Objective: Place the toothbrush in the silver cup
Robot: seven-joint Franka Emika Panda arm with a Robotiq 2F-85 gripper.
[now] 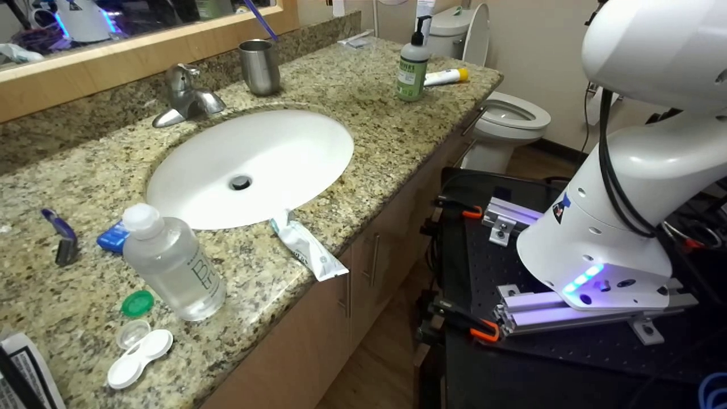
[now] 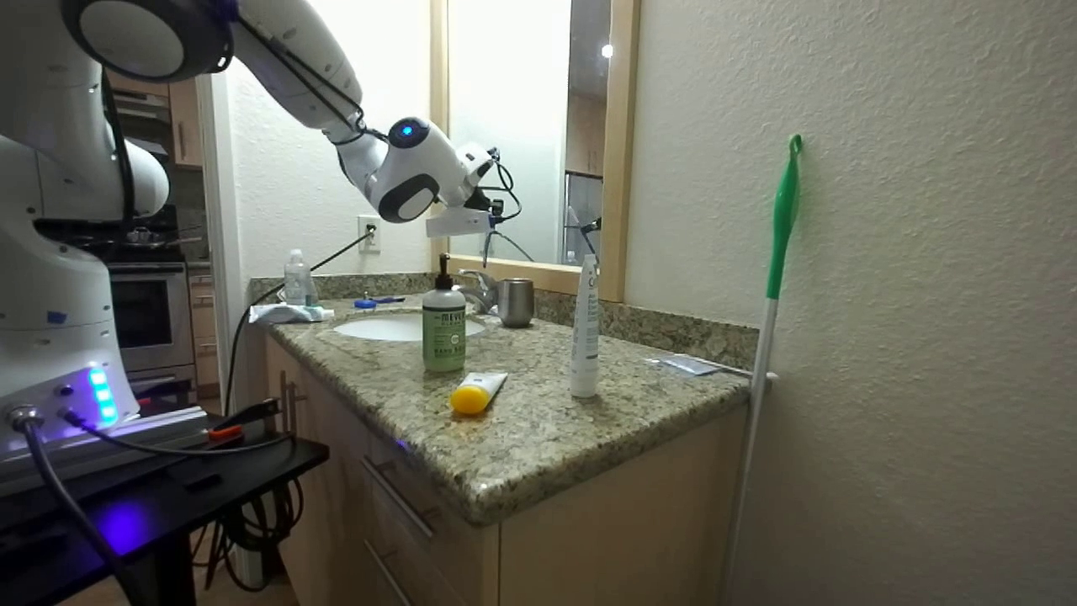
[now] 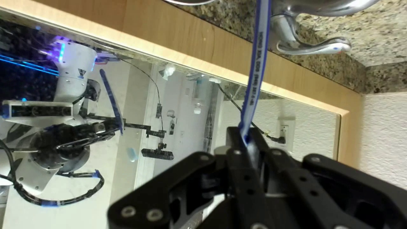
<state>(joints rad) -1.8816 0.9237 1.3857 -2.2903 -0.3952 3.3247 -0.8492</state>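
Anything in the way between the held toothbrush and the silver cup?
Nothing visible. The tool holds the toothbrush, whose free end shows near the rim of the silver cup in an exterior view; the mouth looks uncovered, and the faucet stands beside the cup.

Black gripper [image 3: 244, 135] at bottom, fingers [image 3: 234, 140] closed, pinching blue-edged, see-through toothbrush [image 3: 257, 63]. Dark lettering along its handle. Toothbrush runs, slightly tilted, across wooden mirror frame [image 3: 197, 33], upper end cut off by top edge. Chrome faucet [image 3: 313, 8] just right of it in view, speckled counter [image 3: 381, 35] at upper right. Mirror [image 3: 171, 92] reflects white robot arm [image 3: 74, 71], toothbrush, outlet [image 3: 287, 132] with black plug [image 3: 280, 140]. Textured white wall [image 3: 386, 133] at right edge.
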